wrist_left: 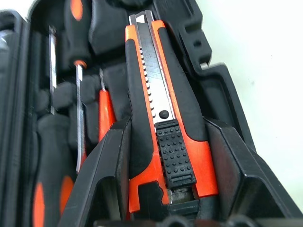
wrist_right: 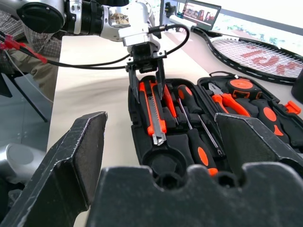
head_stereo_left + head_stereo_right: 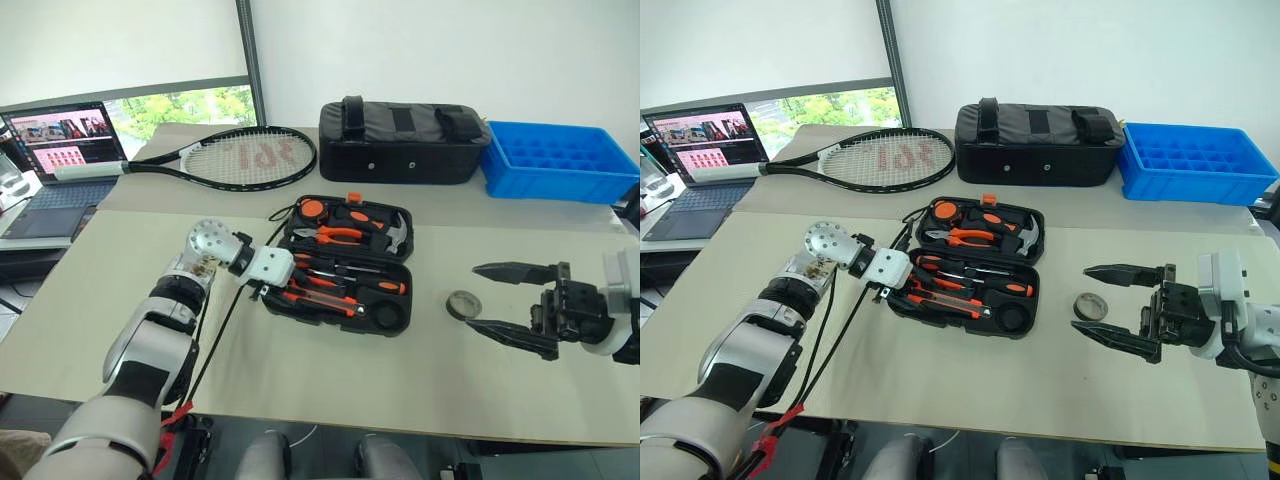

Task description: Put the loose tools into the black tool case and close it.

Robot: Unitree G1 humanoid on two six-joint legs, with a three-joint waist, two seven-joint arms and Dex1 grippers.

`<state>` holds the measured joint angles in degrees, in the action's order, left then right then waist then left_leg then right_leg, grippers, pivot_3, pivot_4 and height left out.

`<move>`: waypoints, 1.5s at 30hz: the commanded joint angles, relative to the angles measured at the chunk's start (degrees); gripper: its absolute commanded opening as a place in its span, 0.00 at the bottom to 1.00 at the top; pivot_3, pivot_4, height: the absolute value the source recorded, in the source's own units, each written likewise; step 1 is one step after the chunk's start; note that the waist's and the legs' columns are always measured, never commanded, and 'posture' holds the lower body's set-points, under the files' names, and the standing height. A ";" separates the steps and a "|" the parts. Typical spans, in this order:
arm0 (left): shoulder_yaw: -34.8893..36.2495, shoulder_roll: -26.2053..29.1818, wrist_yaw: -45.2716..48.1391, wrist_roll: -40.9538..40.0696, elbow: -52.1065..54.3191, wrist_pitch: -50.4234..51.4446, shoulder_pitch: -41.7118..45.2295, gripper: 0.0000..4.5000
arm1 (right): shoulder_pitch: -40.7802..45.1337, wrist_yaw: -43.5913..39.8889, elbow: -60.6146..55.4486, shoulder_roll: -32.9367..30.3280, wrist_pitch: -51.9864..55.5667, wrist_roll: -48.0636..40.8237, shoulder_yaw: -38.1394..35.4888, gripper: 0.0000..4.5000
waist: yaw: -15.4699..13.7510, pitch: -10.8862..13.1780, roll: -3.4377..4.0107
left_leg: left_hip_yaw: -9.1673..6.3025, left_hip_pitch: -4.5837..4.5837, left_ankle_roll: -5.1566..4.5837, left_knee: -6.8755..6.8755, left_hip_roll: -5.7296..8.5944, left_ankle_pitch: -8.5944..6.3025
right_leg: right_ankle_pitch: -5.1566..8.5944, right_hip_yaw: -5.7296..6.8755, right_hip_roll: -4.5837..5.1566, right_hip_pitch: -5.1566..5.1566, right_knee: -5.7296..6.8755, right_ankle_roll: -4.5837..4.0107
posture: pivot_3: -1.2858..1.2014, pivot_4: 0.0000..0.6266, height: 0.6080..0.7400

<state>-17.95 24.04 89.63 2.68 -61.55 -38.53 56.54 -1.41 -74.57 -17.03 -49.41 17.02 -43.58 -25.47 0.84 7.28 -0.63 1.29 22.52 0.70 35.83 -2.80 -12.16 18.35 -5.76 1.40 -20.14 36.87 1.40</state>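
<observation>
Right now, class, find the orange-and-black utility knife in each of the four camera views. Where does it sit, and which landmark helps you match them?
Left eye view: orange-and-black utility knife in the open black plastic tool case, front-left slot.
Right eye view: same slot.
Left wrist view: centre, between the left gripper's jaws.
Right wrist view: upper middle.
Shared landmark: the case's empty round recess.

The tool case point(image 3: 395, 318) is black, its tools orange and black with steel shafts. The utility knife point(image 1: 165, 123) is orange with a black studded slider and a silver blade strip. The tape roll point(image 3: 463, 304) is grey. The tray point(image 3: 560, 160) is bright blue, the bag point(image 3: 405, 140) black. The racket point(image 3: 235, 158) has a black frame, white strings and a red mark. The table point(image 3: 100, 290) is beige.
</observation>
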 commanded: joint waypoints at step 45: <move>2.91 -8.30 -5.77 3.20 -6.41 4.03 0.33 0.01 | -1.30 2.00 -2.10 -0.87 -0.67 0.24 -0.41 0.94 | -0.05 -0.01 0.01 | -0.09 -0.06 0.00 0.07 0.03 0.00 | 0.02 0.01 -0.04 0.08 0.11 0.04 | 0.52 0.24 0.76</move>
<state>-13.41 15.28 86.14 2.64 -66.11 -33.51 56.66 -2.80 -72.46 -17.56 -49.42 17.08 -43.47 -23.63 0.79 7.27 -0.62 1.20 22.44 0.69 35.90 -2.78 -12.15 18.39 -5.74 1.37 -20.04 36.99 1.45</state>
